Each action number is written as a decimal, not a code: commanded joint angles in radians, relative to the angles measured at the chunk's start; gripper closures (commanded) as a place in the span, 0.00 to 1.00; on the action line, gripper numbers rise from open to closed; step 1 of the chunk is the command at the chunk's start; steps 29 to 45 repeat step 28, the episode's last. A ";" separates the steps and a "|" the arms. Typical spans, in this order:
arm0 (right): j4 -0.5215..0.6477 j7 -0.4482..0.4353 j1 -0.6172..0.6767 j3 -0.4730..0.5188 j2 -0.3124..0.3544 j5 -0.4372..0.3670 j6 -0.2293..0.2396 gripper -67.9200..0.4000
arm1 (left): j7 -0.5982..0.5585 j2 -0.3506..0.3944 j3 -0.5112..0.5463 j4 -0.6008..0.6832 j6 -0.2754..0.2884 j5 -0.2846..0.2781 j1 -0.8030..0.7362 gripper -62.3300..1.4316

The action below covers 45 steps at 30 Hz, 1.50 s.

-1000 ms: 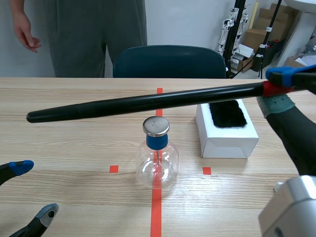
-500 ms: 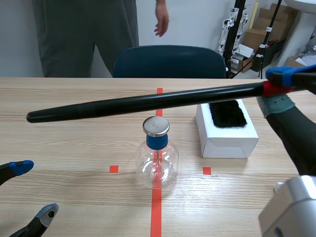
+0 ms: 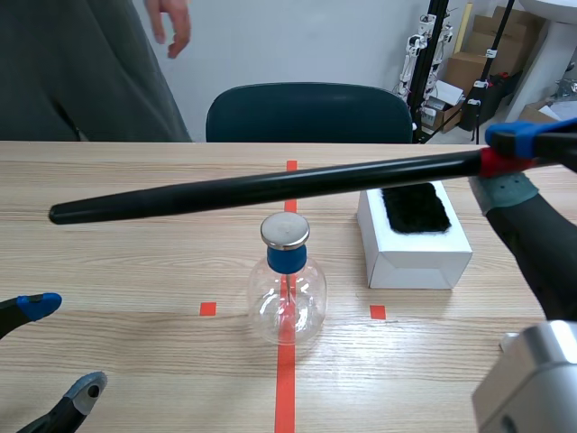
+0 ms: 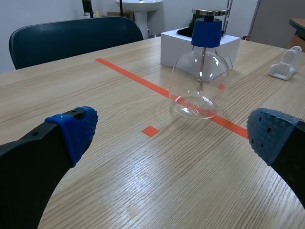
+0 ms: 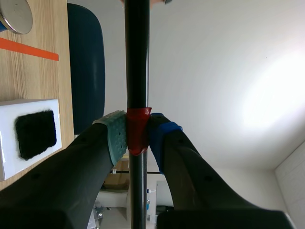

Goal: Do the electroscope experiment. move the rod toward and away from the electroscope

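1. My right tool (image 5: 138, 133) is clenched on the rod (image 3: 270, 187), pads on the red tape band (image 5: 138, 130) near its end. The rod hangs roughly level over the counter (image 3: 135, 271), with its free tip well out on my left side.
2. My left tool (image 4: 174, 133) is released, fingers wide apart and low near the counter's near edge. It grasps nothing.
3. The electroscope (image 3: 287, 289) stands upright on the centre tape line. The rod crosses above its metal cap (image 3: 285, 231), near it but apart; I see no contact.
4. My read: this is the approach/retreat pass. To do it well:
   - Translate the arm, don't rotate the wrist. The rod is a long lever, so a small tilt swings the tip far.
   - Go slow and level, close to the cap, never touching it.
   - Grip the tape band only.
5. Risk: the flask is round glass and likely tips if clipped.
6. Containers:
   - The flask is clear, with a blue stopper (image 4: 206, 32) and a thin stem (image 4: 202, 71) hanging inside. The leaves are too small to tell.
   - The white box (image 3: 415, 257) just beside the flask holds a black fuzzy pad (image 3: 415, 209) in its top.
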<state>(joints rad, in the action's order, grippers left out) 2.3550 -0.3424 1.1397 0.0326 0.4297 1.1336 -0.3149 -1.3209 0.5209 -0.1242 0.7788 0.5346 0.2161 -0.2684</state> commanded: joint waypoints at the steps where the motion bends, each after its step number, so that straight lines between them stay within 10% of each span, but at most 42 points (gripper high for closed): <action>1: 0.006 0.004 -0.006 0.006 0.008 -0.011 -0.015 0.88 | -0.016 0.006 0.001 0.012 0.003 -0.010 0.003 0.00; 45: 0.006 0.015 -0.006 0.006 0.008 -0.011 -0.014 0.88 | -0.016 0.006 0.001 0.012 0.003 -0.010 0.003 0.00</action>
